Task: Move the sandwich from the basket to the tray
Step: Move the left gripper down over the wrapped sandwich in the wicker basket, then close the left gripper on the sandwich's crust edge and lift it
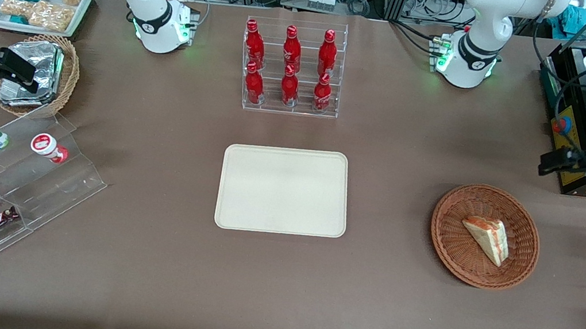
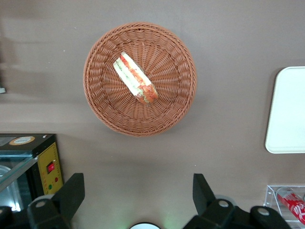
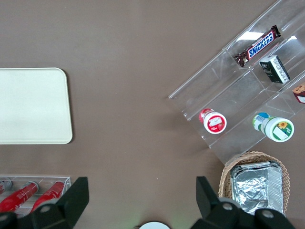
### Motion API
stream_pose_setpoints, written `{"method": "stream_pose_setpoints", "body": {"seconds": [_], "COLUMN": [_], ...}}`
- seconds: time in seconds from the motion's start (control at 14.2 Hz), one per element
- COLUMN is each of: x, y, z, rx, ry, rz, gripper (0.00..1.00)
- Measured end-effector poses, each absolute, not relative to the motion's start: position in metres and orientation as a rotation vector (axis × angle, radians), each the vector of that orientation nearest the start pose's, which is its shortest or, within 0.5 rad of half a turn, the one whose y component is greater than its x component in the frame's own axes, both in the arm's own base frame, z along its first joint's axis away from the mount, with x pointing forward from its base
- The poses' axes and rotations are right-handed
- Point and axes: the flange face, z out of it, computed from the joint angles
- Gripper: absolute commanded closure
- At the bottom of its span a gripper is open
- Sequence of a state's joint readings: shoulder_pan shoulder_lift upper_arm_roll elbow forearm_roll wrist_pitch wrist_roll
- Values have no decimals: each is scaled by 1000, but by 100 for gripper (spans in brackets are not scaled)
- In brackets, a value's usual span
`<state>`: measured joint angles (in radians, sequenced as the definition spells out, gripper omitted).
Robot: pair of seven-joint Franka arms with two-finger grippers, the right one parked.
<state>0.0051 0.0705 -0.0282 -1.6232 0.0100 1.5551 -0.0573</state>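
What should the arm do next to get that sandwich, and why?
Probably bring the gripper down over the sandwich. Its jaws stand open and empty, high above the table, apart from the basket, where the sandwich lies untouched. The tray holds nothing yet, so grasping comes first.

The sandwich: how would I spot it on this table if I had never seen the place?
Start at the big cream tray mid-table and look toward the working arm's end for the round reddish-brown basket. The sandwich lies in it: a pale bread wedge with red, orange and green layers, the only thing there. The gripper, fingers open, hangs above the bare table beside the basket.
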Motion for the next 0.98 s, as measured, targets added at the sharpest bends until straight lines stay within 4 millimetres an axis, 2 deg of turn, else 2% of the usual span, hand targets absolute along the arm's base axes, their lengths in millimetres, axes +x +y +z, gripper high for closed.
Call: {"method": "stream_pose_setpoints", "body": {"seconds": [0.35,0.49,0.7,0.84,0.98], "x": [597,606,615,614,609], "y": [-5,3,15,21,21], "z": [458,416,368,345,326], "rx": [-3115,-3115,-3112,-3103,-3070], "ry": [-59,-79,-113,-232,-511], "rz": [174,150,126,98,44], "gripper": [0,0,0,0,0]}}
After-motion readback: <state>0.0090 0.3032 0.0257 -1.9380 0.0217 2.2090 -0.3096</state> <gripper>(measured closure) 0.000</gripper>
